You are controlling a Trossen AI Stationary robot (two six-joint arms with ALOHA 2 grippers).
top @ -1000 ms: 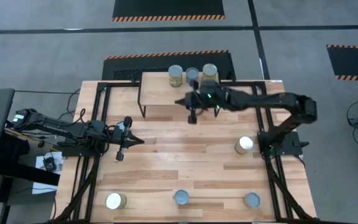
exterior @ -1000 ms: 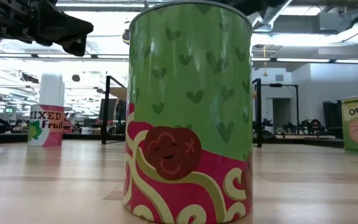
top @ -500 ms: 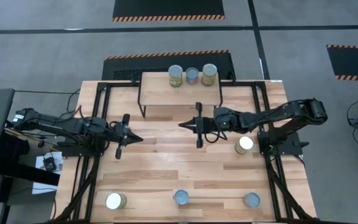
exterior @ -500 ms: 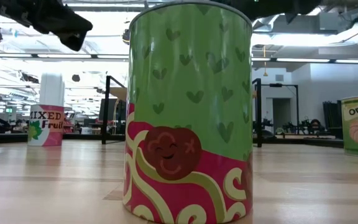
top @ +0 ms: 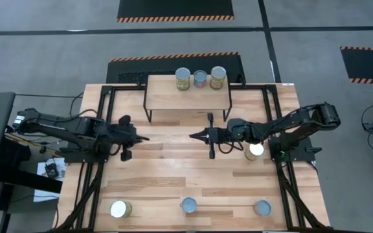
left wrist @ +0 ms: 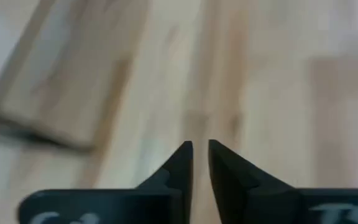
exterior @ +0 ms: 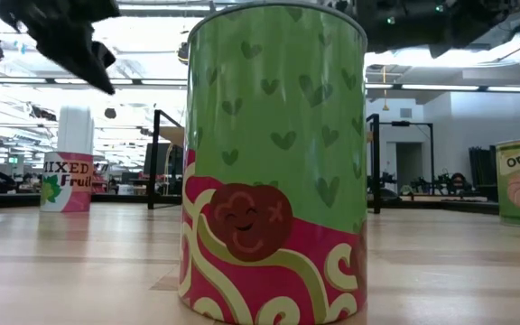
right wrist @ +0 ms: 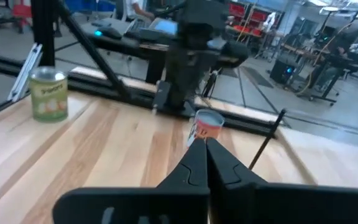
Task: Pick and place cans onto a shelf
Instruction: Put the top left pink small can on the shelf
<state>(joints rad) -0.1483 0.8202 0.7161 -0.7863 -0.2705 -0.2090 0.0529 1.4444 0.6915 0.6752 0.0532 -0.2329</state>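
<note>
The shelf [top: 188,97] stands at the table's far middle with three cans [top: 201,79] on its plank top. Another can [top: 256,150] stands on the table under my right arm, and three stand along the near edge [top: 189,206]; the middle one fills the low view [exterior: 273,162]. My left gripper [top: 142,138] hangs over the table's left middle, tipped downward, its fingertips [left wrist: 200,148] a little apart with nothing between them. My right gripper [top: 195,136] is shut and empty over the table's middle, pointing level toward the left [right wrist: 202,142].
A green-labelled can [right wrist: 47,93] and a red-labelled can [right wrist: 207,124] show ahead of the right fingers, near the left arm's base [right wrist: 191,50]. Black frame rails [top: 102,116] run along the table's left and right sides. Bare wood [top: 173,168] lies between the grippers and the near cans.
My right gripper has drawn away from the shelf toward the table's near edge and sunk lower, ending over the table's middle, still shut. My left gripper has tipped its fingers downward and sunk a little over the same spot.
</note>
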